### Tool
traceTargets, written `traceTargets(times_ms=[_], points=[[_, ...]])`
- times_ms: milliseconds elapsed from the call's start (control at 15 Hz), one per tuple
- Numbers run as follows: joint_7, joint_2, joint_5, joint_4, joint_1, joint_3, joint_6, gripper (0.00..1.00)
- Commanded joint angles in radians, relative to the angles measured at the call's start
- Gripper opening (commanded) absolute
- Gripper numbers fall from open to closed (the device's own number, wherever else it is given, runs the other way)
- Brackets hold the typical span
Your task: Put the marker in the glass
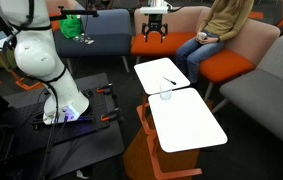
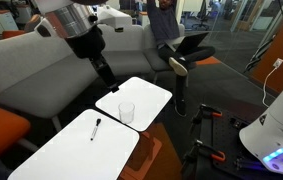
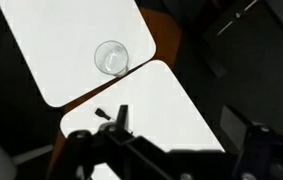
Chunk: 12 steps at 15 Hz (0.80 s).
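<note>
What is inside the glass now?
Nothing: seen from above in the wrist view, the glass is empty. The marker lies on the neighbouring tabletop. Nothing hides its inside.

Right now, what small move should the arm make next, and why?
Probably lower the end effector toward the marker, lining its open jaws across it. The marker lies on one white tabletop, the glass stands on the neighbouring one, and the end effector hangs empty above them.

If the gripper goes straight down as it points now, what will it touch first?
Probably the bare white tabletop holding the marker, not the glass; the gripper is high, so depth is unclear.
</note>
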Motion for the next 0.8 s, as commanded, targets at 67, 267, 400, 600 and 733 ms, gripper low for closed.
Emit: traceTargets(times_ms=[67, 267, 400, 600, 733], points=[[-0.085, 0.012, -0.029, 0.014, 0.005, 0.007, -0.004, 1.00], [-0.140, 0.013, -0.039, 0.023, 0.006, 0.010, -0.010, 1.00], [-0.140, 0.014, -0.040, 0.024, 0.006, 0.010, -0.011, 1.00], [-0.253, 0.029, -0.028, 0.004, -0.027, 0.014, 0.053, 1.00], [-0.371, 0.057, -0.091, -0.026, -0.046, 0.007, 0.153, 1.00]])
